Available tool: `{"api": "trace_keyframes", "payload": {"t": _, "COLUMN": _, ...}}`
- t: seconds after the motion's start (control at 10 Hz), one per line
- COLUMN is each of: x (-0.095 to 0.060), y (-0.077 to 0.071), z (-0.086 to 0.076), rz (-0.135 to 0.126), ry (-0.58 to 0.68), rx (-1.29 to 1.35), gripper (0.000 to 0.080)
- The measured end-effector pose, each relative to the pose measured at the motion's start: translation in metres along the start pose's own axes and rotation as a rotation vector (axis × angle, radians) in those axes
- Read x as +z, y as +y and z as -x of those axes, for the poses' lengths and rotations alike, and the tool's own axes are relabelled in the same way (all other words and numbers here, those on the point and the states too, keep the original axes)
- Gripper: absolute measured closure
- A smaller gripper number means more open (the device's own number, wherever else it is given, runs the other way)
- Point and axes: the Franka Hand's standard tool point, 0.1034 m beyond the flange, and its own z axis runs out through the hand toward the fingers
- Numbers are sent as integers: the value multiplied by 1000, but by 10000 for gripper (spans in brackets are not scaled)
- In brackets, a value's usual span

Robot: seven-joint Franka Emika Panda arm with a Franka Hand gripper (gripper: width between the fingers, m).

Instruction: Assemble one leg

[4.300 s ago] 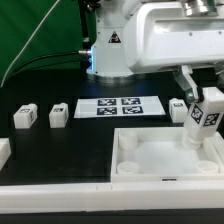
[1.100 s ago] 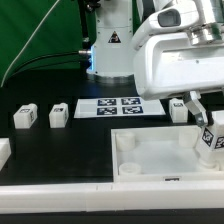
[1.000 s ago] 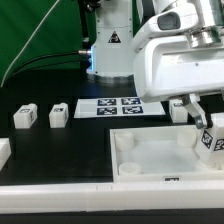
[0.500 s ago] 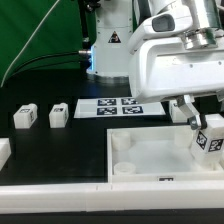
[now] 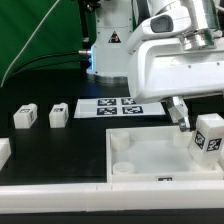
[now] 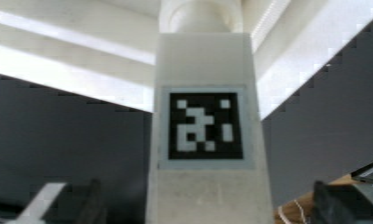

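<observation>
A leg (image 5: pixel 208 137), a white block with a tag on its face, stands upright in the near right corner of the large white square panel (image 5: pixel 140 178). In the wrist view the leg (image 6: pixel 208 120) stands between my fingers with a dark gap on each side. My gripper (image 5: pixel 203 122) is open around it, and its middle shows in the wrist view (image 6: pixel 197 205). One finger (image 5: pixel 180 114) stands apart from the leg, on the side of the exterior view's left. The other finger is hidden.
Two more small tagged blocks (image 5: pixel 23 116) (image 5: pixel 57 115) stand at the exterior view's left, and another white part (image 5: pixel 3 152) lies at the left edge. The marker board (image 5: pixel 118 107) lies behind the panel. The robot base (image 5: pixel 108 50) stands at the back.
The leg has come down onto the panel's corner. My fingers have opened off it. The panel has slid slightly to the exterior view's left.
</observation>
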Motion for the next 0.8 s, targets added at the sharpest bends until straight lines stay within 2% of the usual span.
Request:
{"api": "trace_keyframes", "payload": {"t": 0.1, "x": 0, "y": 0, "z": 1, "rz": 0, "ry": -1, "rx": 0, "gripper": 171}}
{"api": "trace_keyframes", "payload": {"t": 0.2, "x": 0, "y": -1, "z": 1, "rz": -1, "ry": -2, "rx": 0, "gripper": 156}}
{"api": "trace_keyframes", "payload": {"t": 0.4, "x": -2, "y": -3, "z": -3, "rz": -4, "ry": -1, "rx": -5, "gripper": 151}}
{"api": "trace_keyframes", "payload": {"t": 0.8, "x": -19, "y": -3, "z": -20, "rz": -13, "ry": -23, "rx": -17, "gripper": 150}}
